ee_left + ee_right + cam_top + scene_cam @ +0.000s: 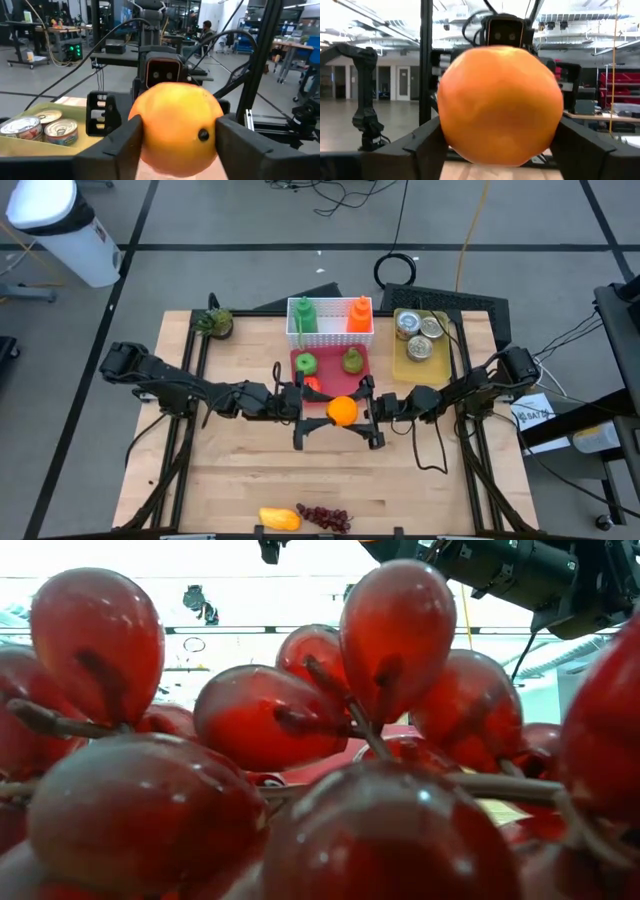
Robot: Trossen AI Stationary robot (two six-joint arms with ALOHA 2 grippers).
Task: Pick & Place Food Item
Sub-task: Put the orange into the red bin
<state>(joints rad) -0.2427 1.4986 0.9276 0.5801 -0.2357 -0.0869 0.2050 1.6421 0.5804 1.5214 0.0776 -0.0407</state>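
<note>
The orange (pixel 342 411) is round and sits over the table's middle, just near of the red plate (pixel 330 376). My left gripper (pixel 322 418) reaches it level from the table's left, and my right gripper (pixel 357 416) from the right. Both are shut on the orange, which fills the left wrist view (pixel 176 127) and the right wrist view (pixel 501 104). Each wrist view shows the other arm's wrist right behind the fruit. A green apple (pixel 305 363) and a green pear (pixel 352 361) lie on the plate. My left gripper pinches the orange between its two fingers (pixel 125 145), one on each side (pixel 142 125), coming level from the table's left. My right gripper pinches the same orange by its sides (pixel 447 125) between its two fingers (pixel 422 142), coming level from the table's right. The orange is clear of the table.
A white basket (pixel 330 335) with a green and an orange bottle stands behind the plate. A yellow tray (pixel 400 365) holds cans at the far right. Red grapes (pixel 325 517) and a yellow item (pixel 279 519) lie at the near edge. The grapes (pixel 300 760) fill the low view.
</note>
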